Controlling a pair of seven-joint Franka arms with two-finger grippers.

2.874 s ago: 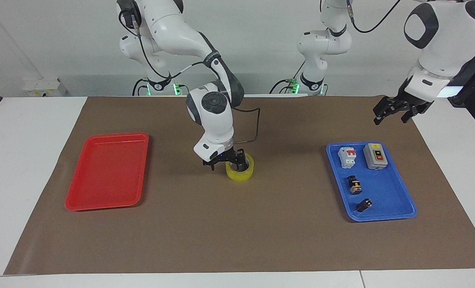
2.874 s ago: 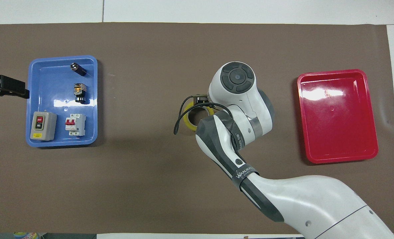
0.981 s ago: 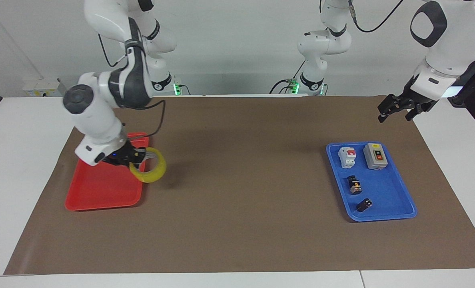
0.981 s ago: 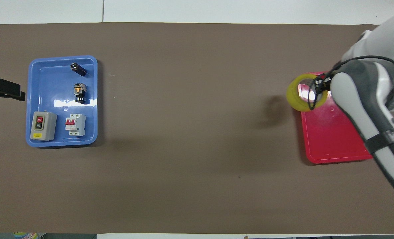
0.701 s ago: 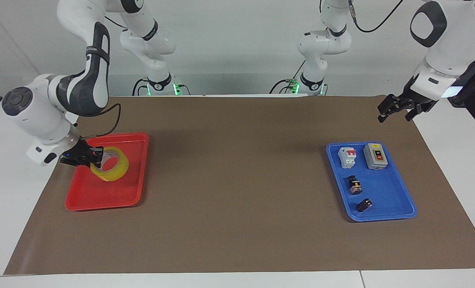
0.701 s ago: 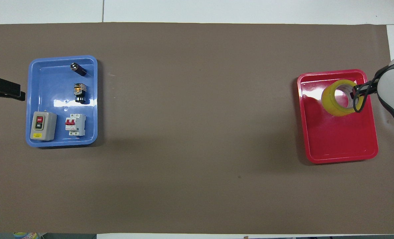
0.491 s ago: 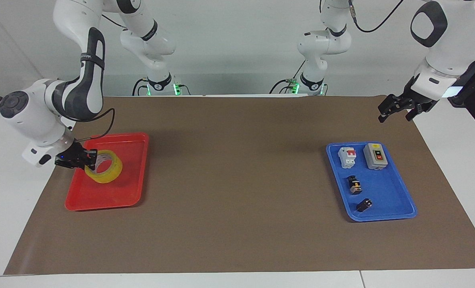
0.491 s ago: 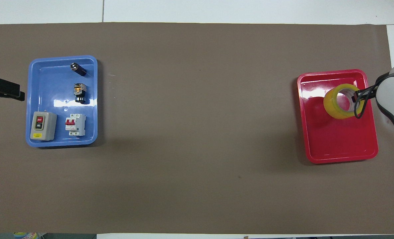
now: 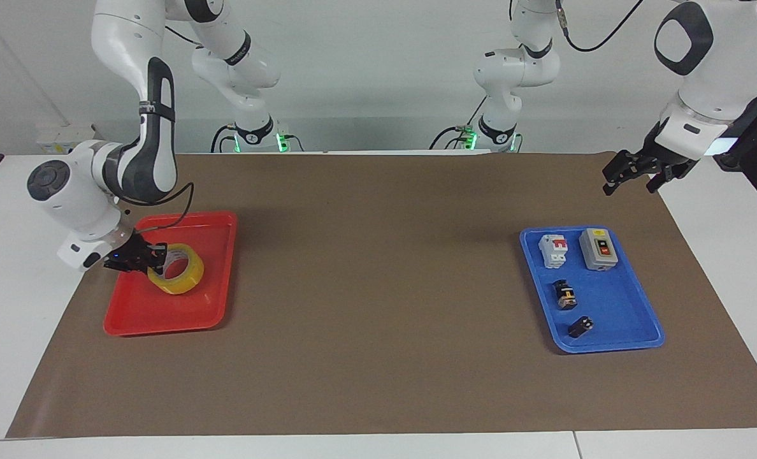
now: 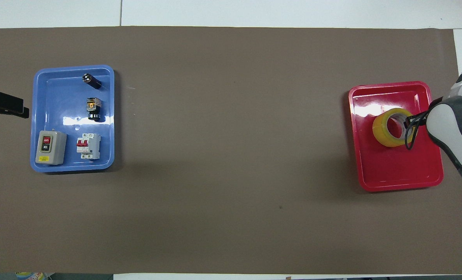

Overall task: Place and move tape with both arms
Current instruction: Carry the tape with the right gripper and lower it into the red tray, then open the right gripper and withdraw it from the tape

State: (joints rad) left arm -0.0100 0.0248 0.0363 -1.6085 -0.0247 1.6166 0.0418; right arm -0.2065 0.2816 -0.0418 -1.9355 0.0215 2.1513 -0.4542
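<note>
The tape (image 9: 188,280), a yellowish ring with a pale core, hangs tilted low inside the red tray (image 9: 162,313). My right gripper (image 9: 155,257) is shut on the ring's wall at the side toward the right arm's end of the table. I cannot tell whether the tape's lower edge touches the tray floor. In the overhead view the tape (image 10: 381,130) lies over the half of the red tray (image 10: 394,172) farther from the robots, with the right gripper (image 10: 408,124) at its rim. My left gripper (image 9: 631,176) waits open and empty, raised over the mat's corner beside the blue tray (image 9: 615,322).
The blue tray (image 10: 60,105) holds a grey switch box (image 10: 50,147), a white and red breaker (image 10: 88,146) and two small dark parts (image 10: 92,109). The left gripper (image 10: 4,105) shows at that view's edge. Brown mat (image 9: 378,287) lies bare between the trays.
The right gripper carried the tape from the middle of the mat to over the red tray and lowered it toward the floor. The left arm stayed still.
</note>
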